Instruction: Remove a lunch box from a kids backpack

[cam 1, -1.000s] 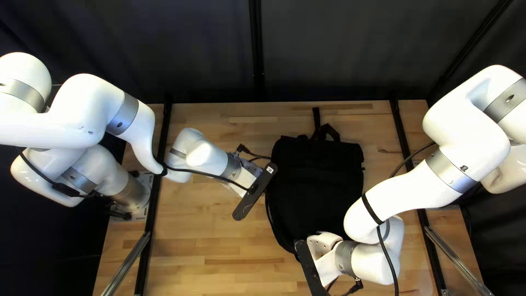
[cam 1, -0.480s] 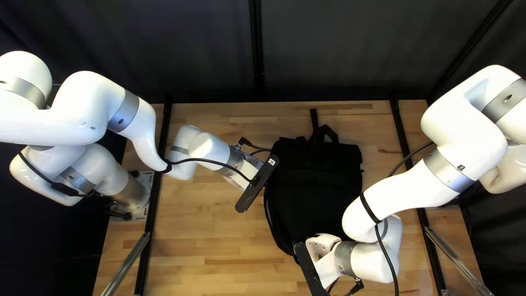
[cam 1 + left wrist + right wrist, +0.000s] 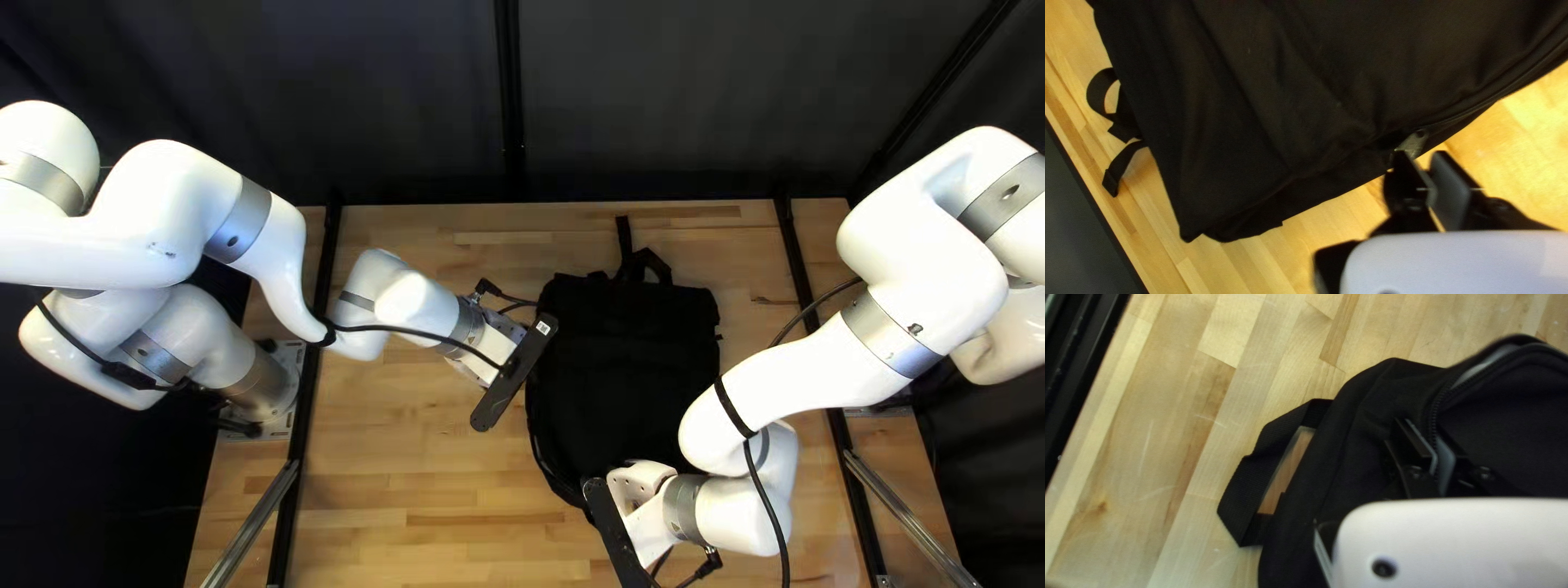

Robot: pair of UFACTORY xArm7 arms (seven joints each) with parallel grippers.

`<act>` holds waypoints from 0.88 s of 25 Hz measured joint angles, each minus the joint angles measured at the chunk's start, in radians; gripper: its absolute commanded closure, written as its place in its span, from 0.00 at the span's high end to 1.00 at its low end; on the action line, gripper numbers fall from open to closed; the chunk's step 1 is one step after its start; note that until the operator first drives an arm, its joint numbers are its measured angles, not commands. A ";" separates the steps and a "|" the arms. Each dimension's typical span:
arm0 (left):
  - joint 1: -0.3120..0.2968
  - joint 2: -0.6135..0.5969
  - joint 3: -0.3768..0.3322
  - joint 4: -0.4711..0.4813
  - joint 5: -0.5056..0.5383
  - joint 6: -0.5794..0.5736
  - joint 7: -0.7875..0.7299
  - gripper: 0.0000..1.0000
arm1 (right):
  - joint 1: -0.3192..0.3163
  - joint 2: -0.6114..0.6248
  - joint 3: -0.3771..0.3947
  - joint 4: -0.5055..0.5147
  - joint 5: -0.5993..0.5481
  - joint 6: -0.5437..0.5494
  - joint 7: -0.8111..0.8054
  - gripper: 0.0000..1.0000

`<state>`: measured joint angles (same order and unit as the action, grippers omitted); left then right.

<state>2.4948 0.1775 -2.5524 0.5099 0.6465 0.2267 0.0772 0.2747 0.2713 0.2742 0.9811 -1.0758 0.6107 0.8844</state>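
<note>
Black backpack (image 3: pixel 626 359): lying on your table (image 3: pixel 435 490)
Your left gripper (image 3: pixel 514 372): fingers narrowly apart — tips by zipper pull (image 3: pixel 1411 144)
Your right gripper (image 3: pixel 616 536): fingers pinched on backpack cloth — at the opening's zipper edge (image 3: pixel 1433 416)

1. No word, brand or number can be read in any view.
2. In the top left view, a small white label (image 3: pixel 543 325) sits near the upper end of the black bar (image 3: pixel 515 371) at the end of the left arm (image 3: pixel 265 261); its dark print is too small to tell.
3. A tiny dark mark stands on the white shell of the left arm, near the silver band (image 3: pixel 241 221); it is too small to make out.
4. Another tiny dark mark is on the right arm (image 3: pixel 811 365), beside the silver band (image 3: pixel 893 332) near its middle; it is also too small to make out.
</note>
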 measured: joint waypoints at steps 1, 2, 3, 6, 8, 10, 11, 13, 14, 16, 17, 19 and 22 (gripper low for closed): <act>0.003 0.015 -0.023 0.002 0.014 0.029 -0.030 1.00 | -0.001 -0.004 0.002 0.000 0.007 0.002 -0.009 1.00; 0.004 0.029 -0.047 0.005 0.025 0.059 -0.059 1.00 | -0.003 -0.010 0.004 -0.001 0.018 0.006 -0.024 1.00; 0.004 0.041 -0.069 0.008 0.033 0.087 -0.084 1.00 | -0.004 -0.018 0.007 0.000 0.033 0.013 -0.043 1.00; -0.007 0.056 -0.125 0.021 0.046 0.149 -0.151 1.00 | -0.009 -0.043 0.016 0.006 0.078 0.036 -0.107 1.00; -0.015 0.055 -0.154 0.028 0.055 0.171 -0.194 1.00 | -0.014 -0.068 0.021 0.005 0.114 0.053 -0.155 1.00; -0.021 0.047 -0.178 0.031 0.068 0.182 -0.232 1.00 | -0.019 -0.099 0.026 -0.008 0.152 0.071 -0.198 1.00; -0.023 0.043 -0.185 0.031 0.073 0.184 -0.246 1.00 | -0.021 -0.117 0.028 -0.018 0.170 0.080 -0.217 1.00; -0.025 0.038 -0.195 0.029 0.081 0.184 -0.266 1.00 | -0.023 -0.160 0.032 -0.051 0.208 0.101 -0.251 1.00; -0.025 0.036 -0.198 0.027 0.084 0.183 -0.273 1.00 | -0.023 -0.183 0.034 -0.070 0.228 0.111 -0.267 1.00; -0.025 0.033 -0.201 0.027 0.089 0.182 -0.283 1.00 | -0.023 -0.226 0.036 -0.110 0.266 0.132 -0.294 1.00; -0.024 0.031 -0.203 0.027 0.092 0.182 -0.288 1.00 | -0.022 -0.241 0.037 -0.126 0.283 0.141 -0.302 1.00; -0.022 0.025 -0.205 0.027 0.102 0.175 -0.299 1.00 | -0.017 -0.260 0.042 -0.147 0.309 0.160 -0.308 1.00; -0.015 0.009 -0.206 0.027 0.120 0.157 -0.319 1.00 | -0.005 -0.267 0.055 -0.165 0.334 0.182 -0.287 1.00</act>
<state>2.4794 0.1865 -2.7586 0.5369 0.7669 0.3836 -0.2418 0.2697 0.0045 0.3291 0.8157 -0.7420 0.7928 0.5976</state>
